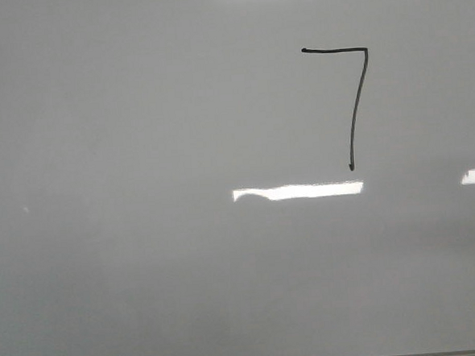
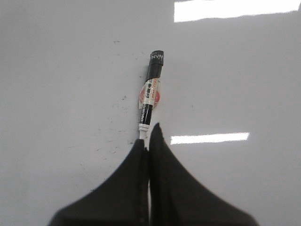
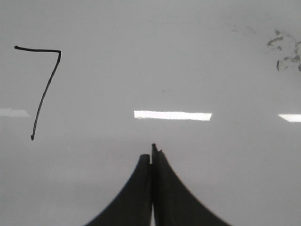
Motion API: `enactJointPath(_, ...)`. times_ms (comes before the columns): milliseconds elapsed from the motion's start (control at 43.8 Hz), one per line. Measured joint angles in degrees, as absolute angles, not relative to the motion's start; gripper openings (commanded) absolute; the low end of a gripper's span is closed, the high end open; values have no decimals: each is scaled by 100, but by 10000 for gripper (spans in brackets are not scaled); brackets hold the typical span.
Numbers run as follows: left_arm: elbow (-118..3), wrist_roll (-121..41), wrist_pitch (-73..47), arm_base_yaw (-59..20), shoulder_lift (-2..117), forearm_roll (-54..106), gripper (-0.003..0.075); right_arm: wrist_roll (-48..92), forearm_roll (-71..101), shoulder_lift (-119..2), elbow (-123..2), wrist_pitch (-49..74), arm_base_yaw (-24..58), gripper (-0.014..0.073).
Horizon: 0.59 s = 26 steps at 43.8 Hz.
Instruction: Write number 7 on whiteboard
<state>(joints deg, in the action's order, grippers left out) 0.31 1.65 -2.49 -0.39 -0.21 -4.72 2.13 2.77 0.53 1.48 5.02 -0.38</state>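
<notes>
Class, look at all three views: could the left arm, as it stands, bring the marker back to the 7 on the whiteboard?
Not as it stands. The left gripper is shut on nothing, the marker lies beyond its tips, and nothing lies on the whiteboard around the number 7. How far the arm is from it can't be judged.

The left black, tapered pincer (image 2: 148, 134) had its two fingers pressed together, with nothing between them; a slim black-and-white marker pen (image 2: 151, 89) lay beyond the tips. The right black, tapered pincer (image 3: 153, 153) was closed, fingers meeting along a thin seam, nothing between them. Neither arm appeared in the front view.
</notes>
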Motion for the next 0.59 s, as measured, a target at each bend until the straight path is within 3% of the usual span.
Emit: enactJointPath(594, 31, 165, -249, -39, -21, -472, -20, 191, 291, 66, 148, -67, -38, -69)
